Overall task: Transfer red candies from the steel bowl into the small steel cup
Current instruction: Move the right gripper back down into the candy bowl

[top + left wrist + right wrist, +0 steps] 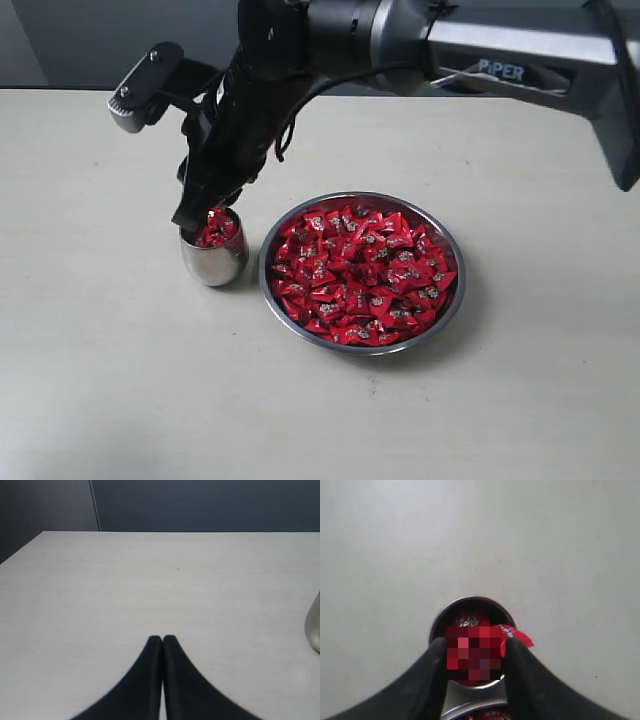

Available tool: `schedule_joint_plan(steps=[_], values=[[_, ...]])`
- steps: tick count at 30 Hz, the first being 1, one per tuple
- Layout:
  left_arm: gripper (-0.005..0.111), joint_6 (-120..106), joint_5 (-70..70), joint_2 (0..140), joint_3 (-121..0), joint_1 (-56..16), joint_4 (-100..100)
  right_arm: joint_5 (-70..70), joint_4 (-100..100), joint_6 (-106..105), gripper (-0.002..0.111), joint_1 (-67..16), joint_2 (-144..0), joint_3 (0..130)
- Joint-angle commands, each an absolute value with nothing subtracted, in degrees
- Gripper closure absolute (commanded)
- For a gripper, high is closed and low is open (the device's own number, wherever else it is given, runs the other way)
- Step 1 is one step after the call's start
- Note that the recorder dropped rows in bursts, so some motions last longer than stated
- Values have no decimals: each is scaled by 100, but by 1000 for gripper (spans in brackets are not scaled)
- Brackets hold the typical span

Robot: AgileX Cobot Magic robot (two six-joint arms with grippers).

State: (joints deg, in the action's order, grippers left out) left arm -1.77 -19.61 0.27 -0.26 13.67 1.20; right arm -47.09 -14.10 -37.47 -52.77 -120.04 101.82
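The small steel cup [213, 262] stands left of the steel bowl [268, 290], which is heaped with red candies [360, 275]. My right gripper [200, 218] reaches across from the right and hangs just over the cup's mouth. In the right wrist view its fingers [475, 647] stand a candy-bunch apart, part open and empty above the cup's rim [470, 601]; one wrapper end pokes out of the cup. Red candies fill the cup to the top. My left gripper [162, 639] is shut and empty above bare table, with the cup's side [314, 630] at the frame edge.
The right arm [500, 60] spans the back of the table above the bowl. A dark wall lies beyond the table's far edge [200, 531]. Pale tabletop [120, 380] surrounds cup and bowl.
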Motion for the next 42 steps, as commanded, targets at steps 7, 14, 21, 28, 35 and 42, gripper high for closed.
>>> schedule_joint_plan(steps=[7, 14, 21, 28, 35, 42], values=[[106, -168, -1914, 0, 0, 1312, 125, -4773, 433, -2431, 71, -5265, -11316, 10213], [106, -168, -1914, 0, 0, 1312, 125, -5041, 577, -2339, 91, -4920, -11294, 10146], [106, -168, -1914, 0, 0, 1312, 125, -5403, -783, -2400, 99, -3908, -11294, 9783], [106, -168, -1914, 0, 0, 1312, 125, -5192, -1229, -2483, 93, -3264, -11294, 8374], [106, -168, -1914, 0, 0, 1312, 125, -5544, -1339, -2434, 93, -3264, -11294, 8142], [106, -168, -1914, 0, 0, 1312, 125, -5864, -1656, -2434, 93, -3264, -11288, 7888]])
